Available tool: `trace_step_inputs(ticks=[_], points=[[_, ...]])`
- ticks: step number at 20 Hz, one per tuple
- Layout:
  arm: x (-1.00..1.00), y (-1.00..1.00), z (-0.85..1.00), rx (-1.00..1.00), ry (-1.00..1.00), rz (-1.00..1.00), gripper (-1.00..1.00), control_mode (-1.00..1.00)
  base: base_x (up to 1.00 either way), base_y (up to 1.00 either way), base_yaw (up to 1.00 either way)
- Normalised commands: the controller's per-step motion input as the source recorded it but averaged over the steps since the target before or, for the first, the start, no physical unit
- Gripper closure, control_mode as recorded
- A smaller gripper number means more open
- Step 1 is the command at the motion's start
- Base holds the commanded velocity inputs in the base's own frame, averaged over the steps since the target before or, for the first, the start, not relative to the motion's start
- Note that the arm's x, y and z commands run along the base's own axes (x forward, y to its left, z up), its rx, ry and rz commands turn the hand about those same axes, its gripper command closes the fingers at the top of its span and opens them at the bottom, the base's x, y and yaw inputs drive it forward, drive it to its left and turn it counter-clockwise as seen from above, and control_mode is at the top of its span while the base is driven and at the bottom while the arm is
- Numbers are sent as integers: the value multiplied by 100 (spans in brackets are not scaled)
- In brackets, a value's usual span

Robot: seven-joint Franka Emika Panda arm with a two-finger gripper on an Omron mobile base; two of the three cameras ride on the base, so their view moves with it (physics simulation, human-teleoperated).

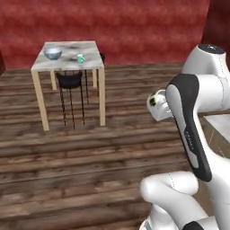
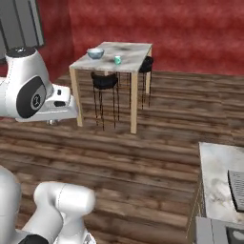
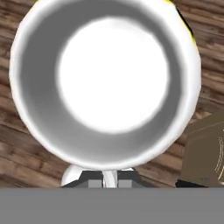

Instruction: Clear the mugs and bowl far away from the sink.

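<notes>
The white mug (image 3: 107, 85) is seen from above, close against the tool, which appears clamped on it over the wood floor (image 3: 17, 144). The bowl (image 1: 52, 54) and teal mug (image 1: 81, 58) are set apart on the far tabletop (image 1: 87, 47).

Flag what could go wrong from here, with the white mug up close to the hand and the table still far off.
The white mug sits right at the hand's camera, its grip hidden; it might slip over the wood floor. On the small table, the bowl and teal mug leave limited room, so setting down could knock them.
</notes>
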Motion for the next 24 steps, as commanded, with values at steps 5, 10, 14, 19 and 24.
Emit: trace_step_inputs(ticks=[5,10,14,19,24], points=[[0,0,0,0,0,0,100,100,100,-1,0],[0,0,0,0,0,0,100,100,100,0,-3],[0,0,0,0,0,0,100,100,100,-16,-3],[0,0,0,0,0,0,100,100,100,-16,-2],[0,0,0,0,0,0,100,100,100,-8,-2]])
